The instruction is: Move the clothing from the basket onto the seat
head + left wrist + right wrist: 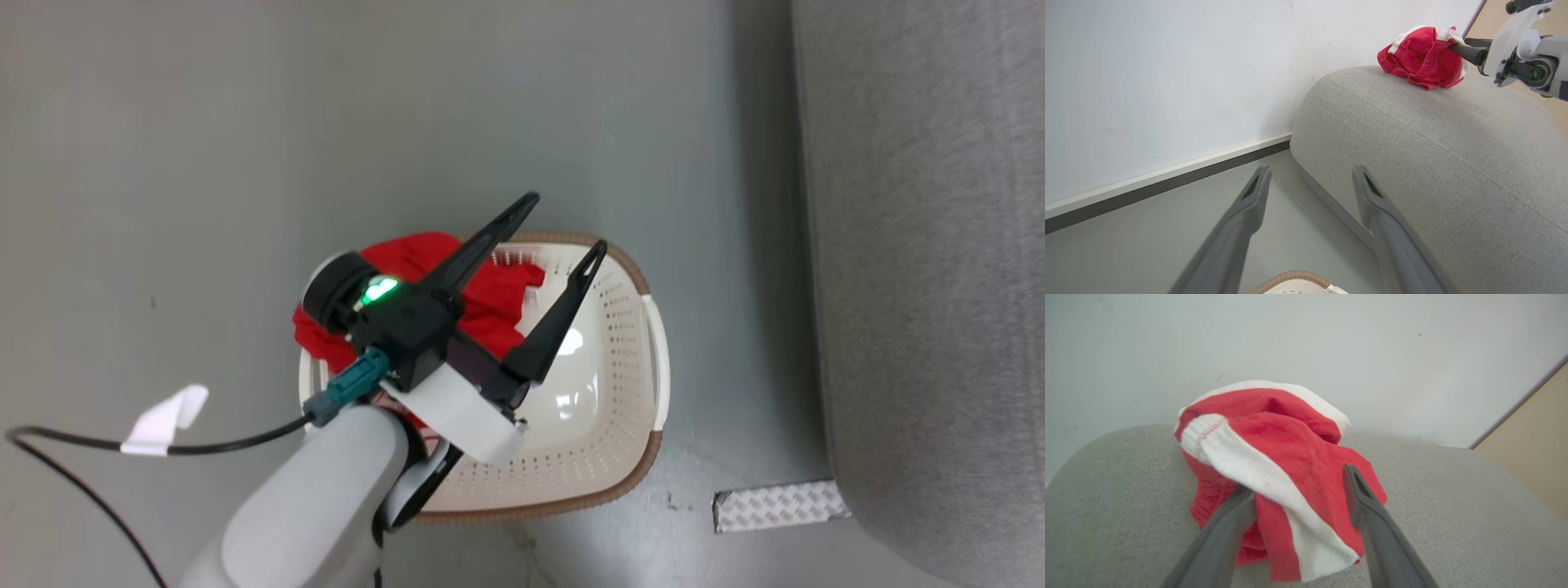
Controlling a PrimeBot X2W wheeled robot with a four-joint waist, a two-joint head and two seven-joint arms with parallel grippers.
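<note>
Grey floor (245, 122): tape strip (775, 506) beside seat (939, 245)

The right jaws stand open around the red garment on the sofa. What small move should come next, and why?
Probably draw the right gripper straight back, away from the red garment. Its jaws stand open and the garment already rests on the grey seat, so it looks released; backing out should avoid dragging it.

Head view: left arm (326, 490) and left gripper (565, 222) cover the left side of the basket (645, 392) and much of the red garment (490, 302) inside it. Sofa (939, 245) is cut off by the right edge. Left wrist view: bottom edge cuts the basket to a strip of rim; right gripper (1451, 48) has its tips buried in a second garment (1421, 61).
</note>
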